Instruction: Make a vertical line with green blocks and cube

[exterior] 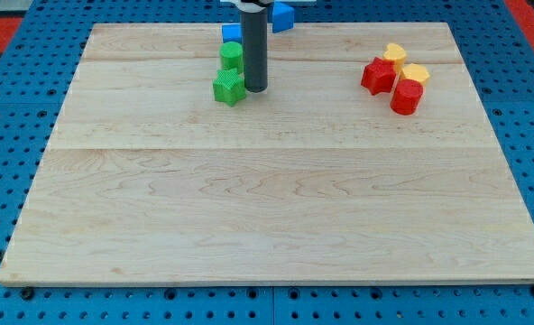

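Note:
A green star-shaped block (pixel 229 87) lies near the view's top left of centre on the wooden board (pixel 276 208). A green cylinder-like block (pixel 231 55) sits just above it, touching or nearly so. A blue cube (pixel 232 32) sits above the green cylinder at the board's top edge. Another blue block (pixel 283 15) shows to the right of the rod, just clear of it. My tip (pixel 255 89) stands just right of the green star block, close to it.
At the view's top right is a cluster: a red star-shaped block (pixel 378 75), a red cylinder (pixel 406 97), and two yellow blocks (pixel 394 53) (pixel 415 73). Blue pegboard (pixel 14 135) surrounds the board.

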